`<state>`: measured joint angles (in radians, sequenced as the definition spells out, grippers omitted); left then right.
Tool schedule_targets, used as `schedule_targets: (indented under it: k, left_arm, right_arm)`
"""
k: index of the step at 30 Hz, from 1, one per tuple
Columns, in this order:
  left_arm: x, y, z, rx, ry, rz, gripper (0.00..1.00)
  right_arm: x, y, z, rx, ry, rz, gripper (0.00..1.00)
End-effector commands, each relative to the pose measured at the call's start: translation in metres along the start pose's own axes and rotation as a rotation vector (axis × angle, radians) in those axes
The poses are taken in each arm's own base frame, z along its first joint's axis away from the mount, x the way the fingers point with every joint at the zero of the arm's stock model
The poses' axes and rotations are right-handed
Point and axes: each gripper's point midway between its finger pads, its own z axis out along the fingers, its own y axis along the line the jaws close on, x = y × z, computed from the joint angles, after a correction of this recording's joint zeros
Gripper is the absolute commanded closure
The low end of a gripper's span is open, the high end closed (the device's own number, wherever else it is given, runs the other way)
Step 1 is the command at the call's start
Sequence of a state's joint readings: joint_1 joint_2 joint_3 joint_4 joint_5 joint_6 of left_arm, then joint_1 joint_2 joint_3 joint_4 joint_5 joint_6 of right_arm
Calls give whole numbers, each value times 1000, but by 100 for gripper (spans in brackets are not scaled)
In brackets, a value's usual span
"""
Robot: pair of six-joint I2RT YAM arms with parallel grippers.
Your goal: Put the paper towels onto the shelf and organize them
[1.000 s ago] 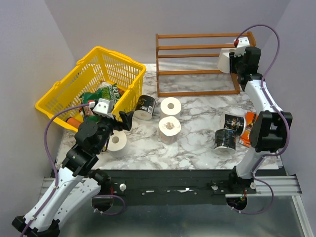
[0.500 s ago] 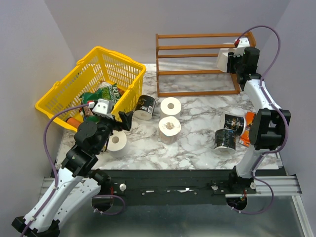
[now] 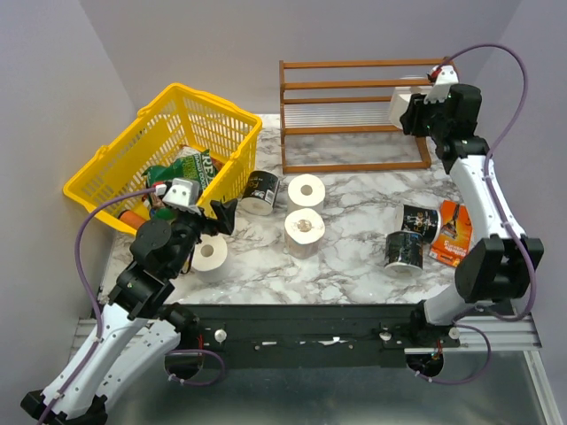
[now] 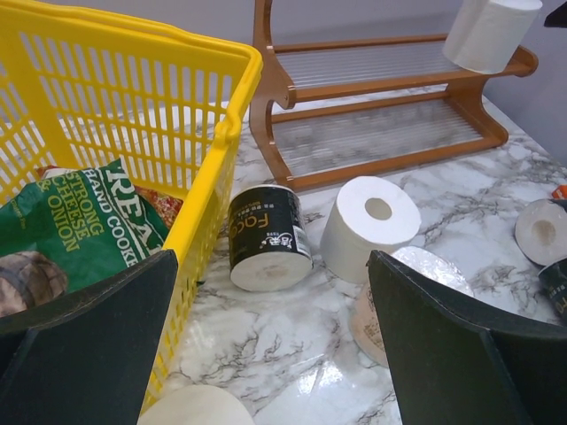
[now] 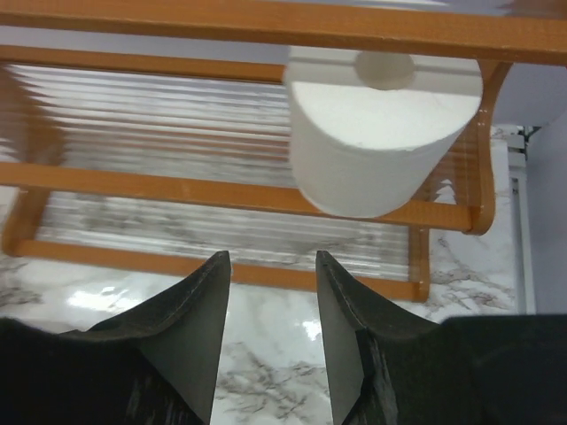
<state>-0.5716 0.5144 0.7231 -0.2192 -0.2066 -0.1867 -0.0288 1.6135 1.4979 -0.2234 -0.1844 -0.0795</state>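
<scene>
Top external view: the shelf [image 3: 354,87] holds one paper towel roll [image 3: 403,108] at the right end of its upper tier, while three white rolls [image 3: 306,190] lie on the worktop [image 3: 354,239], unshelved. Just before the shelved roll, the right claw [image 5: 270,274] hangs released and empty; the left claw [image 4: 272,266] gapes empty too.

shelf [image 3: 354,115]: is showing reddish-brown wood with pale ribbed tiers
roll on the shelf [image 5: 383,133]: is showing plain white
bare roll [image 3: 306,190] in front of the shelf: is showing white
sleeved roll [image 3: 260,192] beside it: is wearing black with white lettering
basket [image 3: 115,164] left of the shelf: is showing bright yellow
bag [image 4: 80,217] inside: is showing green with pale lettering
table [image 3: 354,239]: is showing white marble with grey veins
packet [image 3: 452,232]: is showing orange
</scene>
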Motion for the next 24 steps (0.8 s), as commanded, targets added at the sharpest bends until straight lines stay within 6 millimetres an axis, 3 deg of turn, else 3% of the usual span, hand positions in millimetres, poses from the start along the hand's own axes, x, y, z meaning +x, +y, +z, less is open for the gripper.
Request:
schedule_targets:
  k: [1, 6, 7, 8, 14, 16, 20, 24]
  left_arm:
    - [-4, 0, -2, -3, -21, -16, 1]
    - [-2, -1, 1, -2, -9, -18, 1]
    - [-1, -1, 1, -2, -6, -17, 1]
    - [0, -1, 2, -6, -2, -17, 1]
    - [1, 2, 3, -20, 0, -12, 1]
    - [0, 3, 2, -25, 0, -9, 1]
    - [-1, 6, 1, -39, -7, -10, 1]
    - [-5, 8, -2, -49, -25, -12, 1]
  right_arm:
    - [23, 71, -43, -150, 135, 134, 48]
    - [68, 148, -81, -240, 322, 198, 48]
    - [85, 161, -85, -255, 359, 179, 48]
    - [91, 188, -94, -302, 367, 138, 47]
    - [123, 249, -113, -316, 430, 139, 45]
    - [130, 257, -113, -295, 434, 114, 44]
    - [137, 301, -132, -425, 420, -16, 43]
    - [150, 331, -141, -493, 447, -86, 42]
